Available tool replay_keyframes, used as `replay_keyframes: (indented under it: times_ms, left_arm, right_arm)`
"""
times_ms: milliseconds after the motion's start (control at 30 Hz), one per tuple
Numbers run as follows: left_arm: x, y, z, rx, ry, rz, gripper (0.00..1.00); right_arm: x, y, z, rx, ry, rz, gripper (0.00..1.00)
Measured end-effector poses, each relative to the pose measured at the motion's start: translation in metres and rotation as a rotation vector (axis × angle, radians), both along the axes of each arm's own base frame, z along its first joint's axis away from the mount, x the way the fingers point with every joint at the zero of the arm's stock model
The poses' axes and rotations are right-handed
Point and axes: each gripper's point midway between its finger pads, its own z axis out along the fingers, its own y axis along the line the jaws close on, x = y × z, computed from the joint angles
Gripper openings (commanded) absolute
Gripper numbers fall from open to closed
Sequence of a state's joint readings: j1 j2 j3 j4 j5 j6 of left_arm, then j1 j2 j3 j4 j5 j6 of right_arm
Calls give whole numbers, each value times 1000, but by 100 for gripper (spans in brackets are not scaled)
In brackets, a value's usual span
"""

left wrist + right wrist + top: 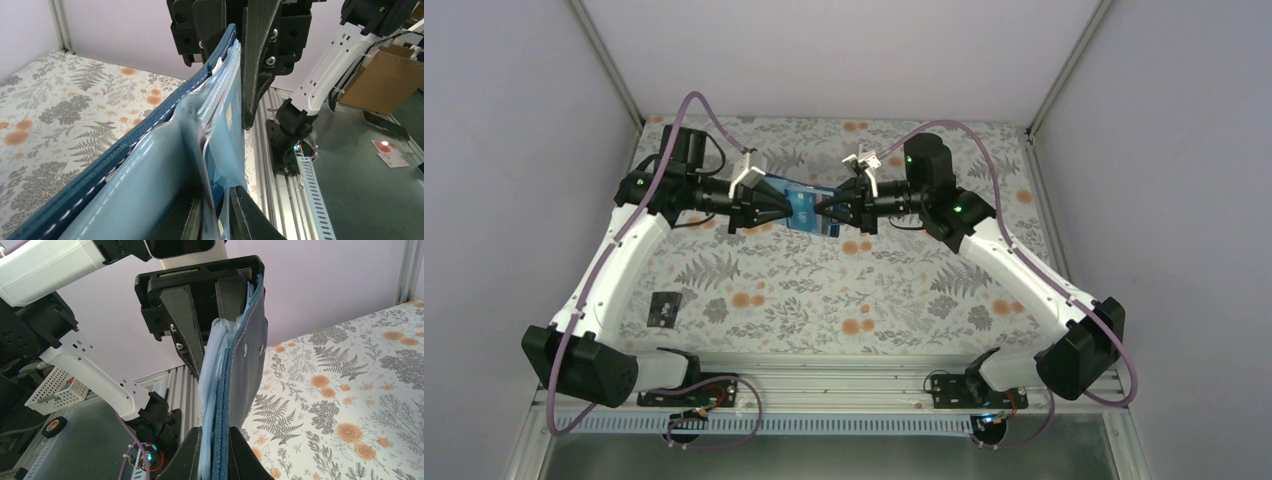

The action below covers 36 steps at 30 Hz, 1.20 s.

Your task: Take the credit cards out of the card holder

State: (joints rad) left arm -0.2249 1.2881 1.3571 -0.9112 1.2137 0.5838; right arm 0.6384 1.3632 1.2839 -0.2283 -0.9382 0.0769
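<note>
While left gripper [784, 207] is closing on the pocket edge of the card holder [804, 198] and right gripper [821, 210] clamps its other end, mid-air over the far table [904, 300] middle, a pull may drag pocket, not card, yanking holder loose.

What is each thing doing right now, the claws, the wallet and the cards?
card holder: held up off the table, between both claws.
left claw: closing on the card holder.
right claw: shut on the card holder.
black card: lying flat on the table, already out.
teal card: tucked inside the card holder.
</note>
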Motion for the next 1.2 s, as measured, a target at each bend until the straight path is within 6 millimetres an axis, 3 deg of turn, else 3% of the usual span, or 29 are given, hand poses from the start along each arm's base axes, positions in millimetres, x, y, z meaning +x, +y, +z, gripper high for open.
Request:
replay_keyframes:
  times_ms: [100,333,500,733,1000,1200]
  left_arm:
    - [0,-3,-2,6,-2,-4,3]
    - [-9,-4,2,-14,2,-44,2]
    - [-14,-3,6,-25,9,-64,2]
    - [-7,1,6,-28,47,-28,3]
    - [0,14,-2,-40,98,15,2]
    - [0,15,-6,-39,119,18,3]
  right_arm:
    - [0,-2,-1,-2,3,-3,4]
    - [-4,-4,2,4,-10,13,4]
    - [-7,-5,4,11,-21,27,18]
    - [-4,-3,-4,8,-19,21,22]
    - [5,-5,-21,-5,18,-1,11]
    - [4,-2,-24,7,45,25,29]
